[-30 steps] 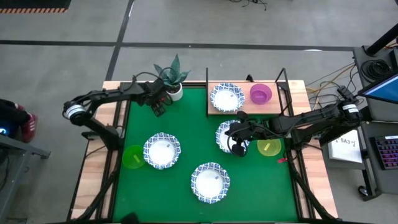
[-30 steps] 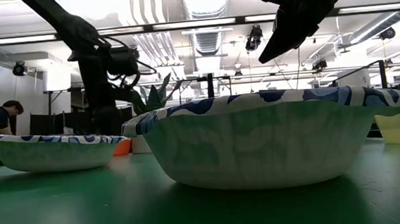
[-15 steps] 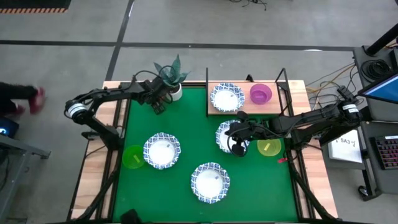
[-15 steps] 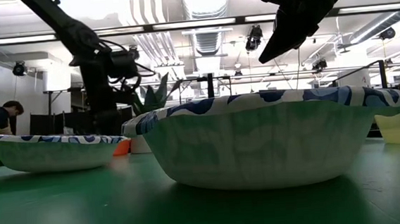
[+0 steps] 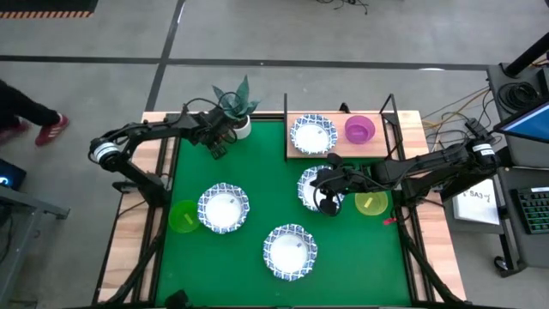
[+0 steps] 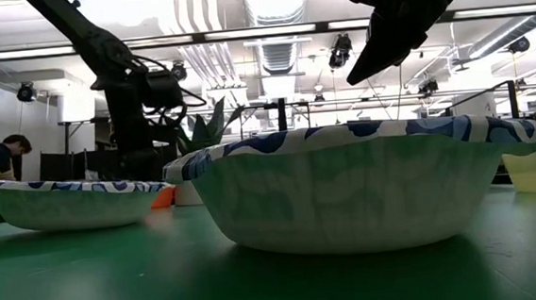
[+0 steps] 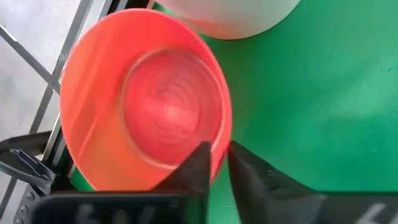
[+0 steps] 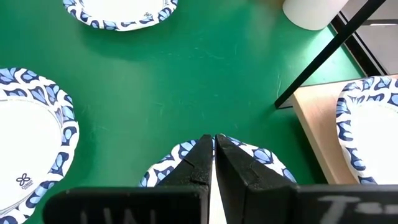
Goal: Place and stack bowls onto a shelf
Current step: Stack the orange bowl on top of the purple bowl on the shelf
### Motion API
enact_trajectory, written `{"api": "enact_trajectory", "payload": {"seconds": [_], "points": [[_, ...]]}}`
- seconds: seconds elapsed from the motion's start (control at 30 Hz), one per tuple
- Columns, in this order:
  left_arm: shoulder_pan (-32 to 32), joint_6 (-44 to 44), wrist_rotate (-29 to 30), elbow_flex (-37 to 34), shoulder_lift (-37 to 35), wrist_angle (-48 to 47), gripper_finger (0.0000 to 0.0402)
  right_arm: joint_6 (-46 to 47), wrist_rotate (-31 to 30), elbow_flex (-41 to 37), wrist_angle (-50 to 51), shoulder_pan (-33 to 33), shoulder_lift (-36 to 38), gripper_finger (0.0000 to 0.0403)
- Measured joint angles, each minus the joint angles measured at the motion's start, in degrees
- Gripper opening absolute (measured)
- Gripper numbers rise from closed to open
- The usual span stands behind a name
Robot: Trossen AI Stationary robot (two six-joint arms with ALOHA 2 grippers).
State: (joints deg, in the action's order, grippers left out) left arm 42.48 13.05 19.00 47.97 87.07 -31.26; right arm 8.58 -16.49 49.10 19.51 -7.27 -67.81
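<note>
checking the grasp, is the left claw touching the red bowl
Touching. Left wrist view: the left claw has its fingers pinched on the red bowl rim.

The high view looks straight down on the whole mat (image 5: pixel 257 206) from far up. The low view sits at mat level, very near one patterned bowl (image 6: pixel 346 187). The left wrist view is close over the red bowl (image 7: pixel 146 102). The right wrist view shares the shelf (image 8: pixel 314 121) with the high view's upper right.

Open mat (image 5: pixel 257 184) between bowls (image 5: pixel 224 208)
</note>
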Motion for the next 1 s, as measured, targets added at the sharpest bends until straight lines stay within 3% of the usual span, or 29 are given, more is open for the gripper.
{"api": "enact_trajectory", "payload": {"seconds": [0.07, 0.23, 0.4, 0.53, 0.67, 0.83, 1.0], "points": [[0.0, -0.4, 0.0, 0.0, -0.1, -0.7, 0.0009, 0.0, 0.0, 0.0, 0.0, 0.0, 0.0, 0.0009], [-1.0, -1.1, 0.0, 0.0, -2.4, -3.9, 0.0002, 0.5, 0.3, 0.0, 0.7, 0.0, 0.0, 0.0009], [-3.2, -3.2, 0.1, 0.0, -8.9, -8.7, 0.0001, 1.5, 0.4, 0.0, 1.9, -0.9, 0.0, 0.0009], [-8.0, -3.8, -0.2, 0.0, -16.8, -13.4, 0.0, 1.5, 0.4, 0.0, 2.7, -3.0, 0.2, 0.0009], [-16.3, -3.9, -5.7, 0.0, -24.9, -16.3, 0.0, 1.8, 0.4, 0.0, 3.1, -5.8, 1.2, 0.0009], [-29.5, -10.1, -8.1, 0.0, -31.9, -9.7, 0.0, 0.3, 0.4, -0.2, 3.3, -9.7, 4.4, 0.0009], [-41.1, -10.5, -7.6, 0.0, -32.9, 7.3, 0.0, -2.0, -0.1, -1.4, 1.6, -12.5, 9.4, 0.0009]]}}
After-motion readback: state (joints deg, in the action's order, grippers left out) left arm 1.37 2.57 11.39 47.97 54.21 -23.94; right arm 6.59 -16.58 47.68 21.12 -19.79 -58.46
